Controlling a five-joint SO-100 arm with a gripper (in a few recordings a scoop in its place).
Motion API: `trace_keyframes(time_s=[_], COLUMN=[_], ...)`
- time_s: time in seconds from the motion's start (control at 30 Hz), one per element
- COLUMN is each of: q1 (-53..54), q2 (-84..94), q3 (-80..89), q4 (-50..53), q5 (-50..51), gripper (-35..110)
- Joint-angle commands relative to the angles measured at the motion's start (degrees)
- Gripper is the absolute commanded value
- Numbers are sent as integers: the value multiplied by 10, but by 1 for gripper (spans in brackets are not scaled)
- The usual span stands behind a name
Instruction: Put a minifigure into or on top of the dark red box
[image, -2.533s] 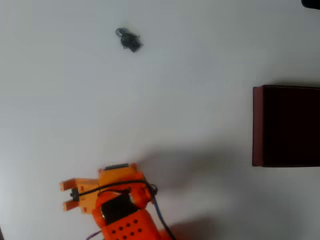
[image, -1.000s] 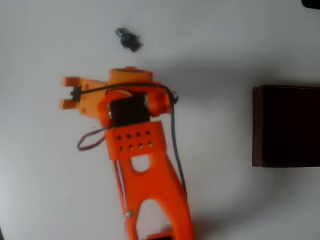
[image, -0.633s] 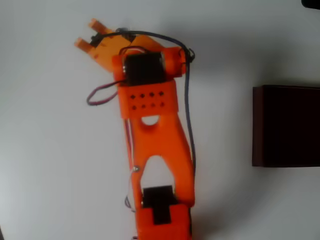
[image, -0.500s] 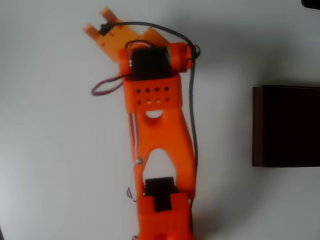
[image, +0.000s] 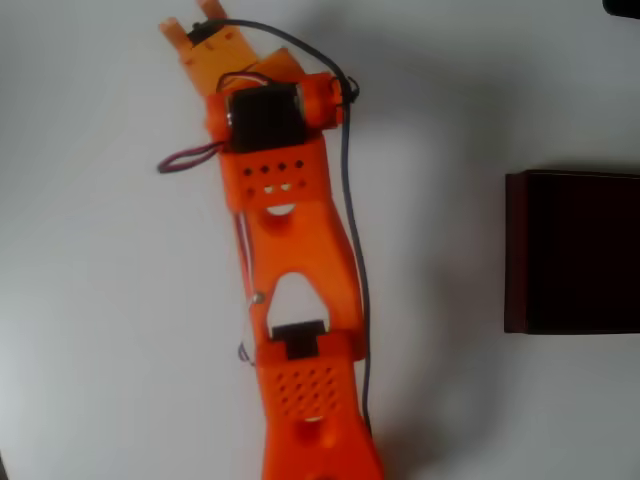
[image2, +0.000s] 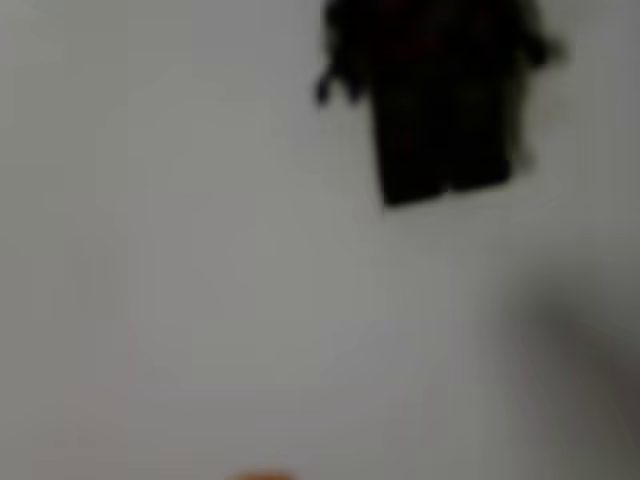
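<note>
Two and a half seconds back the orange printed arm sat low in the overhead view, well apart from the small dark grey-black toy minifigure (image2: 440, 100) lying on the plain white worktop (image: 90, 300). Since then the arm has stretched up the picture, and its orange two-fingered hand (image: 192, 20) now reaches the top edge, past the spot where the figure lay. The arm's wrist now covers that spot from above. In the wrist view the figure shows as a blurred dark block, near the top right of the picture, resting on the worktop.

Whether the fingers stand apart or together cannot be told; only their tips show at the picture's edge. Nothing seems clamped yet, judging by the figure lying free below the camera.

Far to the right in the overhead view, the large dark maroon-red rectangular box (image: 516, 250) sits unmoved. The reach looks finished and the grasp comes next, then a long carry rightward.
</note>
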Motion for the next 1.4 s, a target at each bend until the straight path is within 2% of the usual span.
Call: trace_keyframes(time_s=[0.0,0.67,1.37], q1=[-16,10,-17], q2=[-18,-84,-122], q3=[-68,-129,-148], q4=[11,11,-33], q5=[-13,-21,-4], gripper=[20,22,22])
